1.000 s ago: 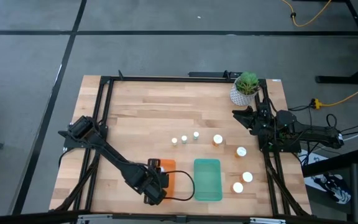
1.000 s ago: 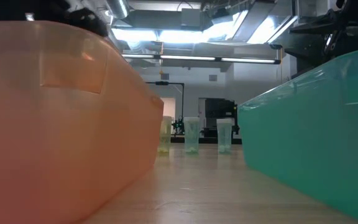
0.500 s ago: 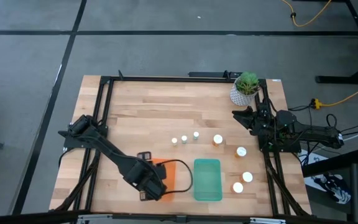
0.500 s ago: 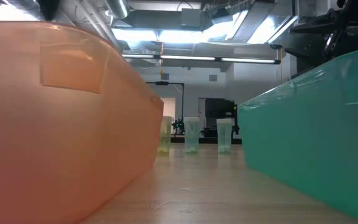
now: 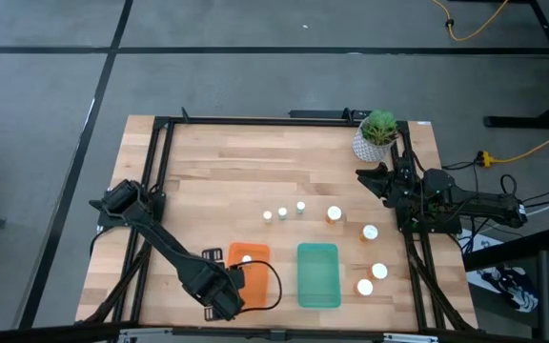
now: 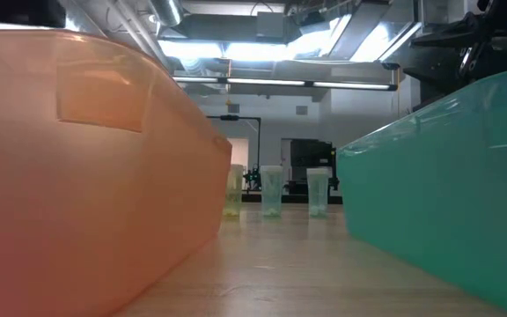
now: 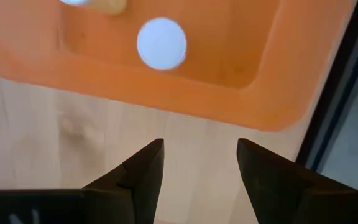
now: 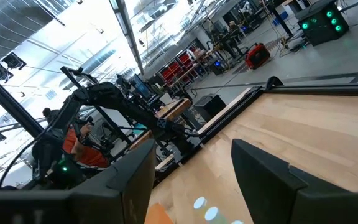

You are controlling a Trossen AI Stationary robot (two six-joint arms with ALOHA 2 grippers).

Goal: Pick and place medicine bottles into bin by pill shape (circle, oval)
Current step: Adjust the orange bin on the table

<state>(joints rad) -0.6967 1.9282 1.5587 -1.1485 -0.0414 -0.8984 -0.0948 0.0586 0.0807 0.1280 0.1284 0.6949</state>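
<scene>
The orange bin [image 5: 248,267] and the teal bin [image 5: 318,276] lie near the table's front edge. A white-capped bottle [image 5: 247,258] stands in the orange bin; the left wrist view shows it [image 7: 161,42] and part of a second bottle [image 7: 92,3]. My left gripper [image 5: 210,254] is open and empty just left of the orange bin [image 7: 229,50]. Three tiny bottles [image 5: 282,213] stand in a row at mid-table. Larger bottles stand at the right [image 5: 334,214] [image 5: 370,232] [image 5: 379,272] [image 5: 364,286]. My right gripper [image 5: 375,176] waits open at the right edge.
A white pot with a green plant [image 5: 377,135] stands at the far right corner, just behind my right arm. The low view looks between the orange bin's wall [image 6: 86,176] and the teal bin's wall [image 6: 447,176] at the three tiny bottles [image 6: 271,192].
My left gripper has gone from above the orange bin toward the table's left edge, and its wrist has drawn back toward the near edge. The white-capped bottle in the orange bin, covered by the arm before, now shows.
</scene>
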